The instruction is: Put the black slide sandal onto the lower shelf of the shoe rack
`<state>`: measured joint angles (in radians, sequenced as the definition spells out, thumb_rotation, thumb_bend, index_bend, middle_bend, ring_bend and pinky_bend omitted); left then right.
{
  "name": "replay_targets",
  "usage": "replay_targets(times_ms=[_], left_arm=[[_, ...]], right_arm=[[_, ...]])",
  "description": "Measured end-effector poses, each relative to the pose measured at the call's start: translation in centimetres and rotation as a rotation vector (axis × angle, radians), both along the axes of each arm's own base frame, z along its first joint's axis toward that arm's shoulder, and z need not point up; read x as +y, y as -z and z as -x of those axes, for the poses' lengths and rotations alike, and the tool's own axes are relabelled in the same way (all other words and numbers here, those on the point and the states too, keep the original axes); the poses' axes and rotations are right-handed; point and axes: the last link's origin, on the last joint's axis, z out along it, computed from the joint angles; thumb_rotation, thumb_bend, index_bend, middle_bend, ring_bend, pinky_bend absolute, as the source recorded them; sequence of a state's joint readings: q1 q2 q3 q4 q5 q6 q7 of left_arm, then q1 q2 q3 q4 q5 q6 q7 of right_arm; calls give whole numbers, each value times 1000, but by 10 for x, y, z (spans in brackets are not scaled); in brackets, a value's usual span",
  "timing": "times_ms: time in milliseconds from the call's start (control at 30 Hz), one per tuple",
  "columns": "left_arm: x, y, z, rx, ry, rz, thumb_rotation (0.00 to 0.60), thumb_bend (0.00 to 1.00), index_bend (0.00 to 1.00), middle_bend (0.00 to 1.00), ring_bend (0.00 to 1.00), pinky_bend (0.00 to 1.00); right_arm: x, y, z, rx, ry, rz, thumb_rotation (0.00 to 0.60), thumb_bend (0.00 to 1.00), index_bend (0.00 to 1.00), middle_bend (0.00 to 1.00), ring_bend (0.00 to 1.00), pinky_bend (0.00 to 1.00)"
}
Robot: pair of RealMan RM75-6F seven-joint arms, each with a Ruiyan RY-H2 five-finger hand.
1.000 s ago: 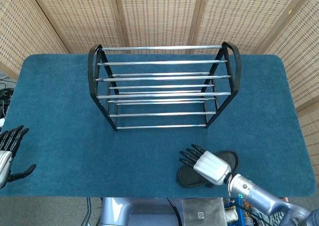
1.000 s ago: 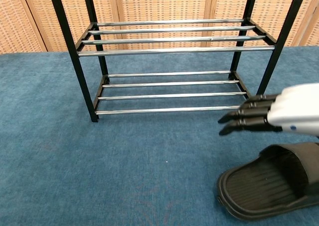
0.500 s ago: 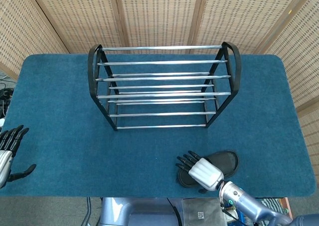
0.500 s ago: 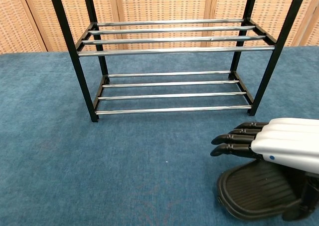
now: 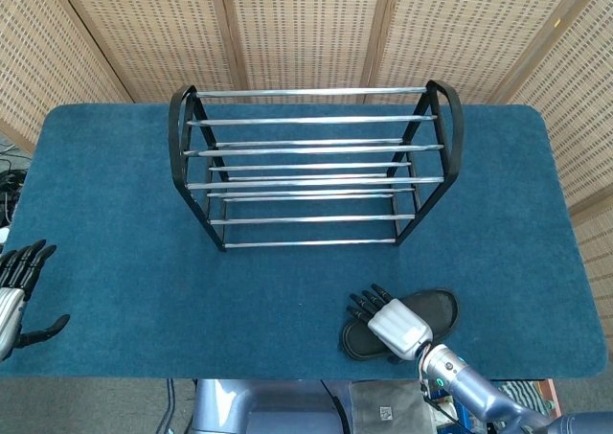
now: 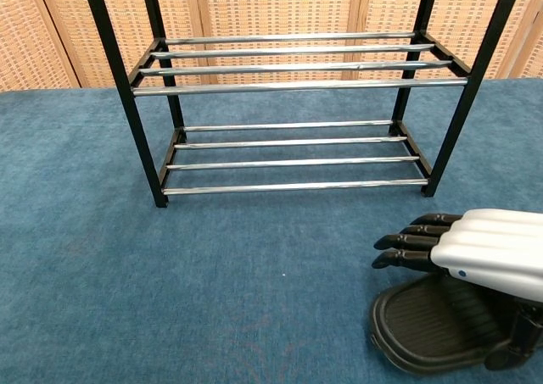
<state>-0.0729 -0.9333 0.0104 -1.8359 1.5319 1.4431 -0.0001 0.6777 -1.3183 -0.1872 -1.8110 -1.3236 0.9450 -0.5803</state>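
Since the frame a second ago the right hand (image 6: 475,253) has been lowered from above the sandal to just over its sole, then shifted slightly right in the last half second. The black slide sandal (image 6: 433,329) is seen flat on the blue table cover (image 6: 212,299) at the near right edge, heel end toward the left, well apart from the rack. The right hand is held palm down over the sandal, fingers (image 6: 411,242) extended and slightly apart, pointing left; the thumb is partly hidden beside the strap. No grip is closed yet; the hand is judged released, posed low probably so the strap can be taken. The left hand (image 5: 17,295) is parked at the near left table edge, fingers spread, holding nothing. Farther back the shoe rack (image 5: 316,166) stands centred; its lower shelf (image 6: 293,155) of chrome bars carries nothing, open toward the robot, so the sandal can be slid in from the front.
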Motion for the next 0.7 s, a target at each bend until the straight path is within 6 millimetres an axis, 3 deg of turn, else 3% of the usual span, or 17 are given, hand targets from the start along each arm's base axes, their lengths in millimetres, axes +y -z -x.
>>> replay_targets(times_ms=[700], left_arm=[[0,0,1,2,-2,2,600,239,0,0,0,0]], right_arm=[[-2,17,5,61,8,-3,600,0,0,0,0,0]])
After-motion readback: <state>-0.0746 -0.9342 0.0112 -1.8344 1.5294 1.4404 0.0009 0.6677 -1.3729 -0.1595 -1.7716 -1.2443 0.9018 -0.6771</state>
